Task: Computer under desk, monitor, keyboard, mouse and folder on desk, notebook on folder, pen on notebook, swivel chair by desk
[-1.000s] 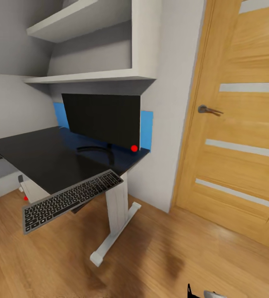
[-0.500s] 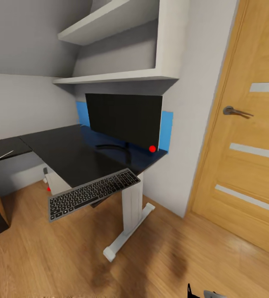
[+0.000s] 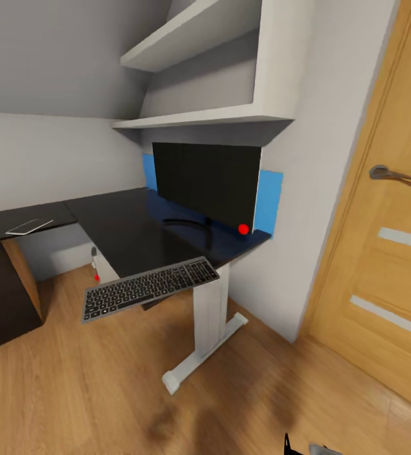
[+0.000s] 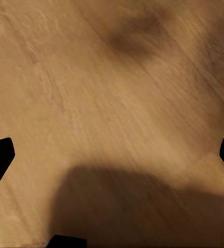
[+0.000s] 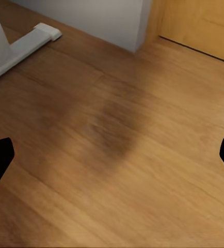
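The monitor [image 3: 205, 183] stands on the glossy black desk [image 3: 129, 230] against the wall, with a red dot at its lower corner. The grey keyboard [image 3: 149, 287] has one end at the desk's front corner by the white leg [image 3: 208, 313]. The rest of it juts out over the floor. A sliver of the light grey computer [image 3: 95, 262] with a red dot shows under the desk. My left gripper [image 4: 113, 159] and right gripper [image 5: 113, 160] hang open over bare wooden floor with nothing between their fingers.
Black drawers [image 3: 3, 297] stand under the desk's left wing, where a thin pale flat item [image 3: 28, 225] lies. White shelves [image 3: 211, 114] hang above the monitor, with a blue wall panel [image 3: 269, 199] behind it. A wooden door [image 3: 382, 240] with a lever handle is at the right.
The whole head view has shifted, so the camera has turned left. The desk's left wing and black drawers have come into view. Nothing on the desk has moved.
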